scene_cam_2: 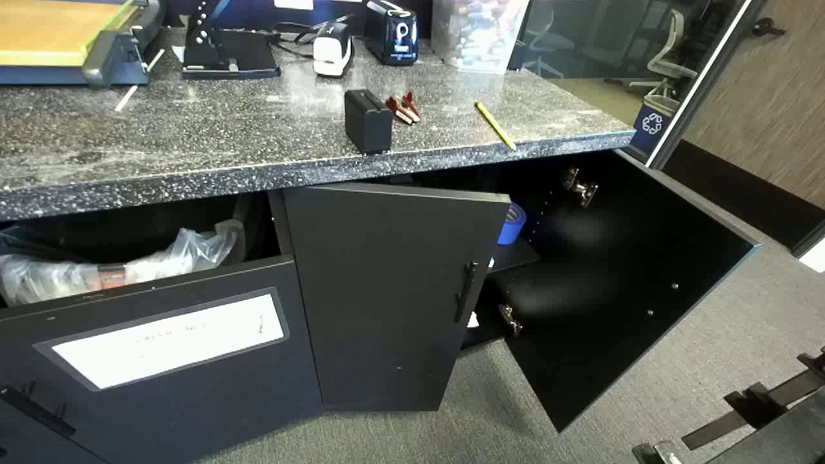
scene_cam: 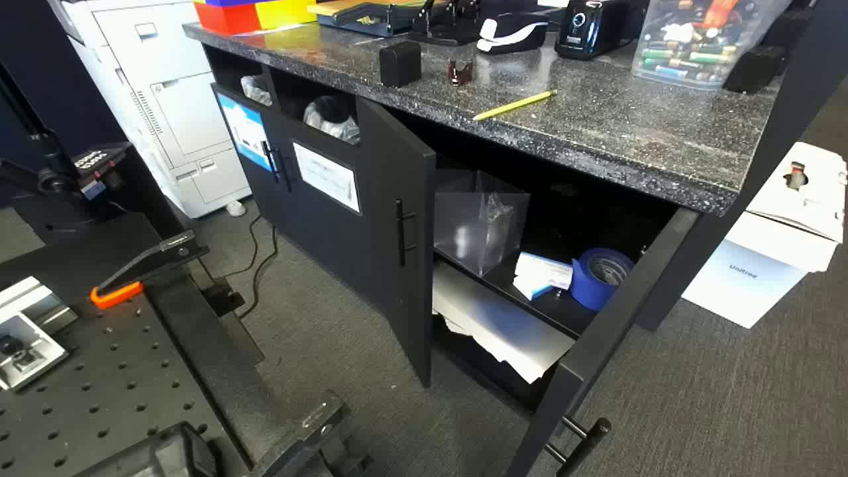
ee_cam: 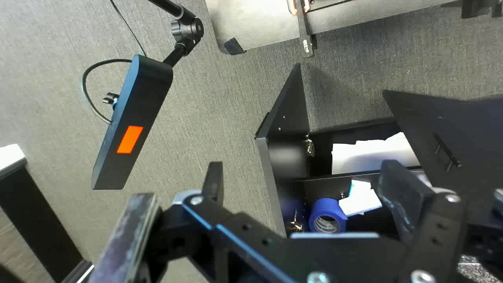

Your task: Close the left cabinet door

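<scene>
We see plain matte black across the left open cabinet door [scene_cam_2: 387,293]. The stone top [scene_cam: 609,126] is dark grey, densely speckled with white. We find yellow on the pencil [scene_cam: 515,105], solid blue on the tape roll [scene_cam: 586,283], dark red on the staple remover [scene_cam: 460,71], orange on the clamp's end piece [scene_cam: 116,295], and white on the paper label [scene_cam_2: 171,340]. The carpet [scene_cam: 318,311] is grey with fine darker streaks. We also note a box [scene_cam: 762,242] shading from white to pale blue, and the gripper [ee_cam: 302,173], black with silvery screws [ee_cam: 423,276].
</scene>
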`<control>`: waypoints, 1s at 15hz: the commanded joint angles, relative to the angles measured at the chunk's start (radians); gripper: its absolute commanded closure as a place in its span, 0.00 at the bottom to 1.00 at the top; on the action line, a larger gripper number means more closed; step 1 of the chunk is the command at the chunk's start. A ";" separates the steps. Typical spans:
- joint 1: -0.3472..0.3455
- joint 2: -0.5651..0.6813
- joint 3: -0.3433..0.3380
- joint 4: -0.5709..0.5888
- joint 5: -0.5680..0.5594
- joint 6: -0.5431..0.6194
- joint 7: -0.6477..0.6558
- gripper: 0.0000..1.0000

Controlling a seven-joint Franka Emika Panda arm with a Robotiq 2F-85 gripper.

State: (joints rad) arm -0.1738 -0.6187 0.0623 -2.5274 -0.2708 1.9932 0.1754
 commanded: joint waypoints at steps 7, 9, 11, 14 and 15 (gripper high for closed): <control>0.019 0.000 -0.015 0.003 -0.010 -0.006 0.008 0.00; 0.016 0.017 -0.016 -0.003 -0.010 0.010 0.019 0.00; 0.018 0.098 -0.009 -0.038 -0.004 0.105 0.061 0.00; 0.035 0.255 0.001 -0.087 0.017 0.295 0.116 0.00; 0.042 0.318 0.006 -0.096 0.022 0.364 0.137 0.00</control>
State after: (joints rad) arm -0.1542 -0.4667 0.0611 -2.6154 -0.2663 2.2028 0.2484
